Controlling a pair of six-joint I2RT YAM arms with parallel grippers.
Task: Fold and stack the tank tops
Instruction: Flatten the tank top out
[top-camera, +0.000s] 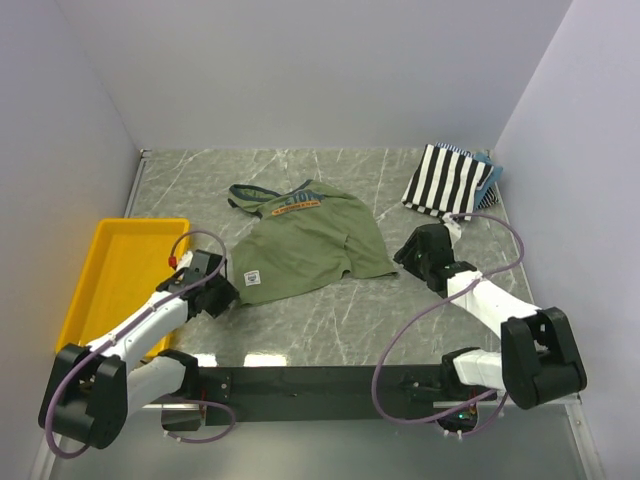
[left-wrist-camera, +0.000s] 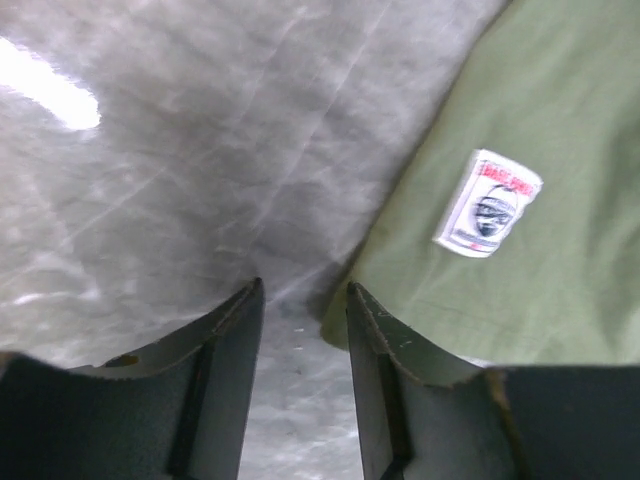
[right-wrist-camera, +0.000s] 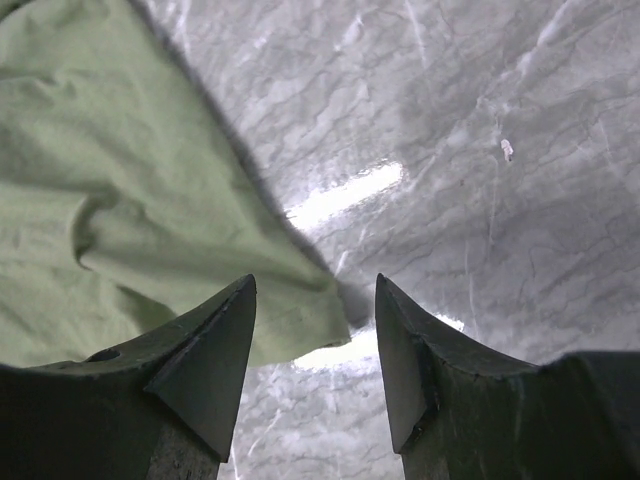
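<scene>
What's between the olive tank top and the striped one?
Bare grey marbled tabletop separates olive cloth tank top from striped cloth tank top, in top view.

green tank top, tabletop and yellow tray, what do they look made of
The green tank top: soft cloth, likely cotton, matte; it wrinkles and lies limp, with a sewn patch near the hem. The tabletop: grey marble-look surface, glossy; veins and light glare show, though it may be printed laminate. The yellow tray: probably moulded plastic, smooth, uniform colour with a raised rim.
</scene>
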